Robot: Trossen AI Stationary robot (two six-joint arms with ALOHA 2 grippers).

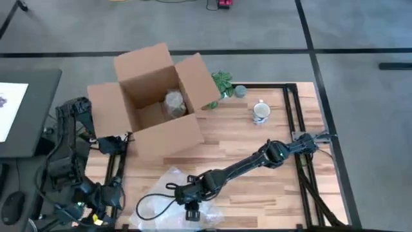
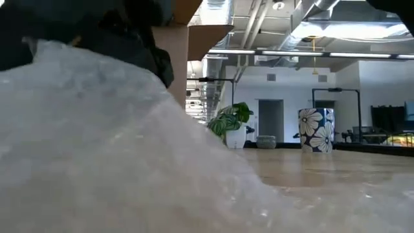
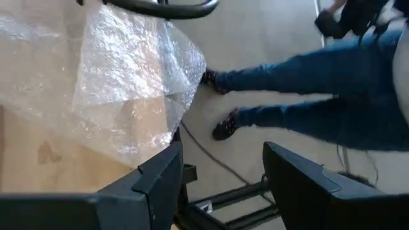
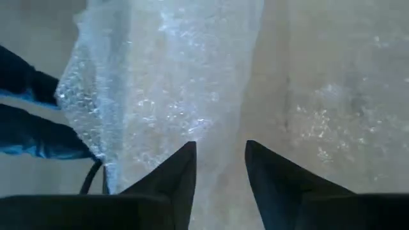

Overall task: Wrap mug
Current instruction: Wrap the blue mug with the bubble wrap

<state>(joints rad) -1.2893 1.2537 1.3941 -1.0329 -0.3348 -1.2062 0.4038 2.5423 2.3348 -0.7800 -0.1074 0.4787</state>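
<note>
The mug [image 1: 261,111] is a small white cylinder with a dark flower pattern. It stands upright on the far right part of the wooden table [image 1: 251,145], well apart from both grippers. In the low view it shows far back, beside a small grey pot [image 2: 266,142] and a leafy green plant [image 2: 231,121] in a white pot.

The bubble wrap [image 1: 168,196] lies at the near edge of the table. It is a clear, crinkled sheet with many small shiny bubbles, and it fills most of the low view.

The right gripper [image 4: 219,167] is stretched across the table and hangs over the wrap. Its two dark pointed fingers are spread apart with only the sheet showing between them, so it grasps nothing.

The left gripper [image 3: 220,176] waits at the near left corner, fingers apart and empty.

An open brown cardboard box [image 1: 154,96] sits at the far left, with a wrapped bundle [image 1: 174,103] inside. A person's legs [image 3: 307,89] in blue jeans show beyond the table.
</note>
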